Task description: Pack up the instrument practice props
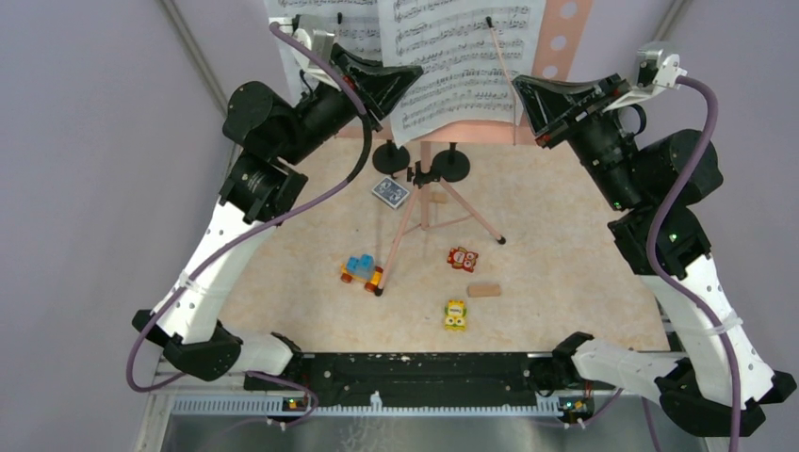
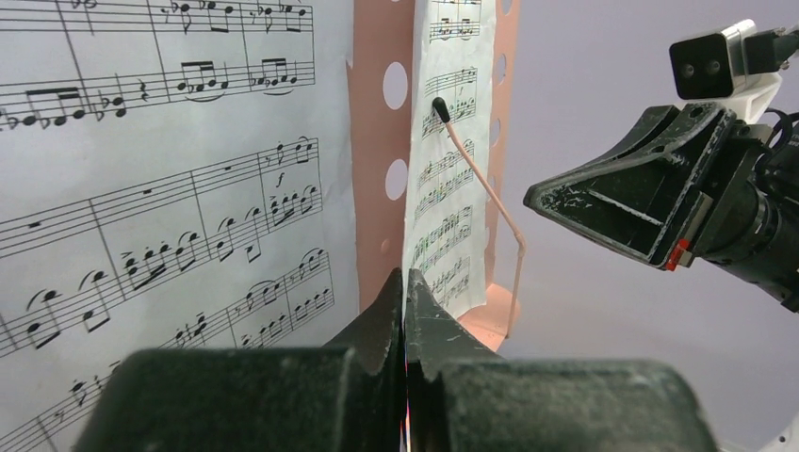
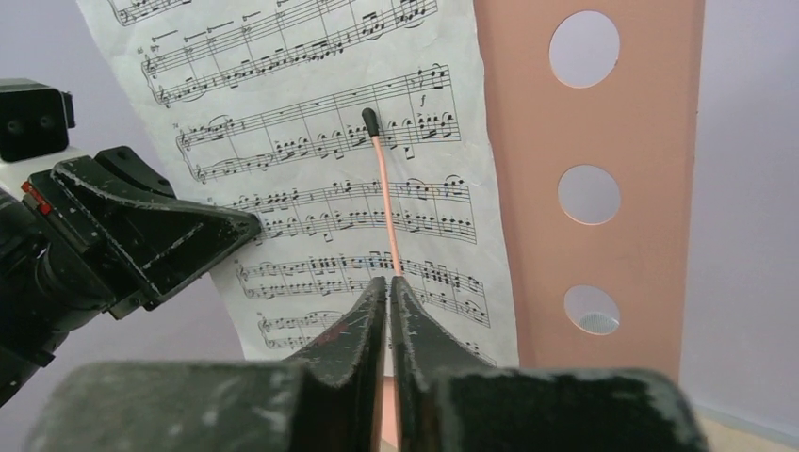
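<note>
Your left pincer (image 2: pixel 405 279) is closed, its tips pressed together. It sits high above the bench (image 1: pixel 565 264), right at the lower inner edge of the right-hand music sheet (image 1: pixel 452 56). The edge of the paper is caught between the tips. The left-hand music sheet (image 2: pixel 141 188) fills most of that wrist's view, just beside the pincer.

Your right pincer (image 3: pixel 388 282) is closed too and faces the left one across the right-hand sheet. Its tips meet near the middle of the thin pink page arm (image 3: pixel 384 207), which lies across the notes with its black tip uppermost. You cannot tell whether the arm is clamped or only lined up behind the tips.

Both sheets stand on the pink music desk (image 3: pixel 660 122), whose round holes show to the right of the paper. The desk sits at the far side of the bench on its pink tripod legs (image 1: pixel 399 235). The two black round-based holders (image 1: pixel 391 156) (image 1: pixel 453 166) stand close to the top of those legs, one on each side.

A blue card box (image 1: pixel 389 192) lies just in front of the left holder. Nearer you, a blue toy car (image 1: pixel 361 271), a red toy figure (image 1: pixel 462 258), a yellow toy figure (image 1: pixel 456 314) and a wooden block (image 1: pixel 484 290) are scattered around the legs.
</note>
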